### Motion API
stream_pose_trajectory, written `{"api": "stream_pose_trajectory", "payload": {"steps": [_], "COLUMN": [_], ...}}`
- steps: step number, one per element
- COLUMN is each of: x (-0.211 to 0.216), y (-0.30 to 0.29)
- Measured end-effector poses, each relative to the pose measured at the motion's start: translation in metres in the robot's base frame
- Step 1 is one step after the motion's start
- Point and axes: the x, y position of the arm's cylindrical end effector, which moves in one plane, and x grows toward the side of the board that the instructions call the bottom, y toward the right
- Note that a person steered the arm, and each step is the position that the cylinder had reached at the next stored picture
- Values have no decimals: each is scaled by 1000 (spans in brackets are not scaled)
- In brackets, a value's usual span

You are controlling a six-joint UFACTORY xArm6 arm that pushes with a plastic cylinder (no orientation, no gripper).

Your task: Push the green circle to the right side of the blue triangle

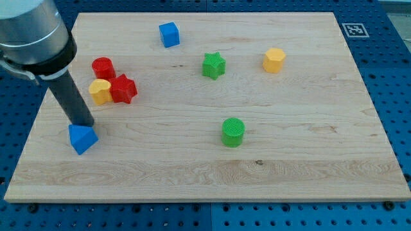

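- No bins or trays anywhere, just a flat counter (pixel 308 160) of pale wood with visible grain, sitting on a blue pegboard-type base.
- Green circle (pixel 233 131) near the middle, slightly toward the view's bottom; short ribbed cylinder, standing free, well apart from everything else.
- Blue triangle (pixel 83 138) over at the view's left, near the bottom-left part of the board; chunky wedge shape.
- My tip (pixel 88 123) right at the blue triangle's top edge, touching or just about; can't tell which, since the exact end blends into the block.
- No fingers on this rig, only a straight dark rod under a grey cylindrical body, so nothing to call clenched or released.
- Cluster at the view's left above the tip: red cylinder (pixel 103 67), yellow block (pixel 100 92) with shape hard to make out, and red star (pixel 123 89), all touching or nearly so.
- Blue cube (pixel 169 34) near the view's top.
- Green star (pixel 214 65) right of centre-top, yellow hexagon (pixel 273 59) further to the view's right.
- Black-and-white marker tag (pixel 353 29) off the board's top-right corner.
- Arm body cut off by the view's top-left edge.
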Motion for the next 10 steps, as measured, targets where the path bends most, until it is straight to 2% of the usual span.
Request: {"api": "stream_pose_trajectory", "payload": {"steps": [2,3,4,7,8,9,10], "x": [25,12,-5,-35,-14,6,18], "y": [0,7,46,253,311,309,280]}}
